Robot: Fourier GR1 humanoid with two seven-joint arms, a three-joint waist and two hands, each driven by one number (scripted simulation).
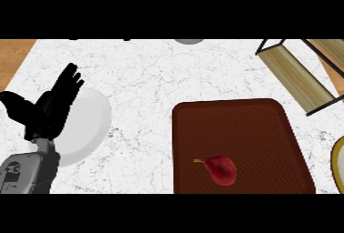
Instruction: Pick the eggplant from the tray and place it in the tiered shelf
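On the marble surface, the eggplant lies untouched in the tray; left hand, fingers spread, rests beside it. Grasping comes next.

No legible text, labels, brand names, numbers or signs anywhere in the head view. One dark round marking present on the grey left forearm, near the lower left edge; too small to read as a character or symbol. No printing found on the tray, tiered shelf or white plate.
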